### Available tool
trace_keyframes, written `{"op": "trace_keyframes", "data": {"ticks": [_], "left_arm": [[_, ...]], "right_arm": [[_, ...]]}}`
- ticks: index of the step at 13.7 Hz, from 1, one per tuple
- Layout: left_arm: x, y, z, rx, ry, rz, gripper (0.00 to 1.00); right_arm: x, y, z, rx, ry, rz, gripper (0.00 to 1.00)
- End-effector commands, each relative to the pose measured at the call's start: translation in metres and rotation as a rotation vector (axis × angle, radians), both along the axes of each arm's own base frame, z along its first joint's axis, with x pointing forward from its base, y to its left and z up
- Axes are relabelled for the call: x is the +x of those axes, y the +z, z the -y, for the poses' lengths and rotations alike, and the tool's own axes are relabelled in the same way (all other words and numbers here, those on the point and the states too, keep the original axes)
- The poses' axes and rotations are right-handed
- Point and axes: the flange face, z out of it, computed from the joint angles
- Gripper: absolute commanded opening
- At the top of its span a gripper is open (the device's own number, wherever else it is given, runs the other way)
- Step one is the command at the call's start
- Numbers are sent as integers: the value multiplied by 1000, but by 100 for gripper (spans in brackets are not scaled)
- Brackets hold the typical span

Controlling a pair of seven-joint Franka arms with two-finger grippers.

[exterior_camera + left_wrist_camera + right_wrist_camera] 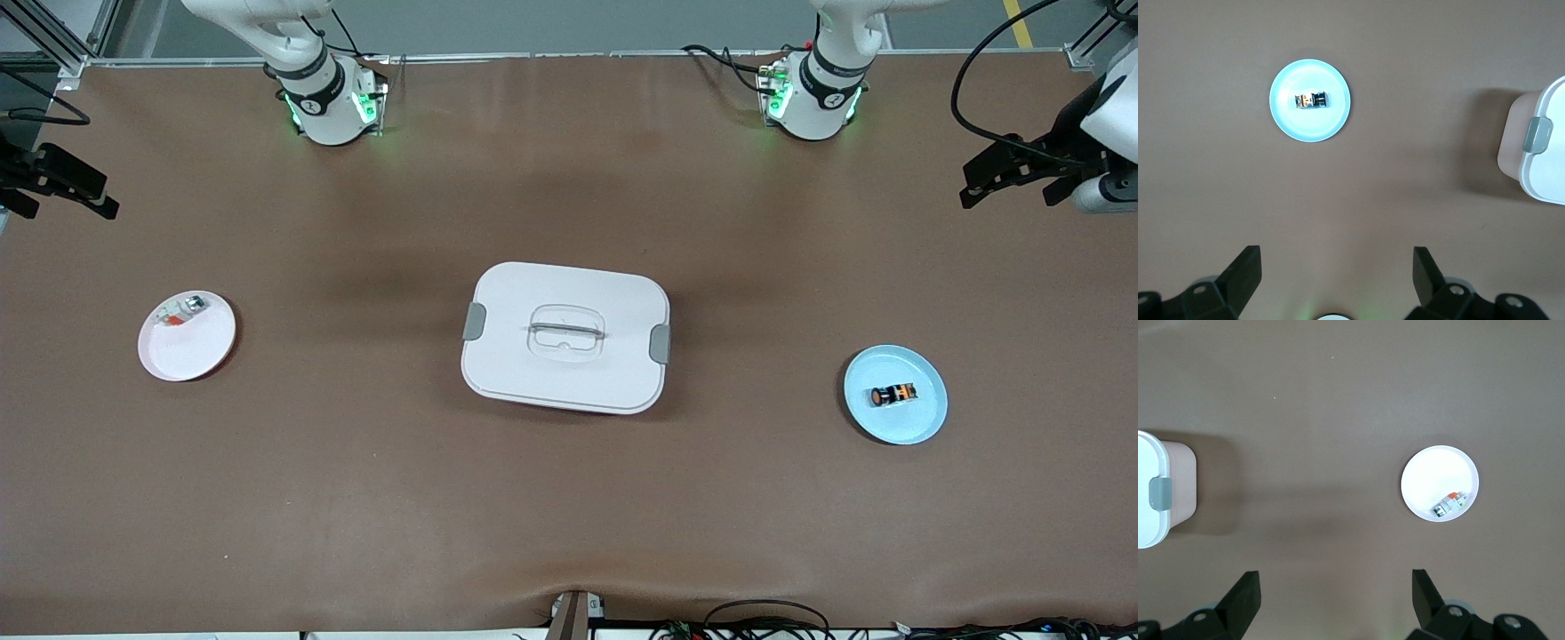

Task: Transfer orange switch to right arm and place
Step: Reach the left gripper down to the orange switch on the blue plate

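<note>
The orange switch (pixel 893 395) lies on its side on a light blue plate (pixel 925 418) toward the left arm's end of the table. It also shows in the left wrist view (pixel 1311 101), on that plate (pixel 1288 117). My left gripper (pixel 1013 182) hangs high over the table at that end, well apart from the plate. It is open and empty in the left wrist view (pixel 1338 267). My right gripper (pixel 62 200) hangs high over the right arm's end. It is open and empty in the right wrist view (pixel 1336 587).
A white lidded box (pixel 569 284) with grey clips stands in the middle of the table. A white plate (pixel 191 351) toward the right arm's end holds a small white-and-silver part (pixel 180 311) with a red-orange bit, also in the right wrist view (pixel 1449 503).
</note>
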Motion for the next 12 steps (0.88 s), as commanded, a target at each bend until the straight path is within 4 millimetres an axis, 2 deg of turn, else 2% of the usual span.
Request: {"op": "trace_keyframes", "data": {"ticks": [1, 3, 5, 8, 12], "left_arm": [[5, 2, -4, 7, -6, -8, 100], [8, -1, -8, 4, 0, -14, 100], [15, -13, -8, 3, -3, -37, 100], [44, -60, -24, -17, -23, -78, 100], [74, -141, -37, -16, -70, -40, 100]], "right_arm": [[-6, 2, 2, 16, -7, 7, 100], [-6, 2, 2, 16, -6, 7, 100], [-6, 2, 2, 15, -3, 9, 100], [-6, 2, 2, 16, -1, 7, 100], [-6, 2, 6, 16, -3, 9, 100]]}}
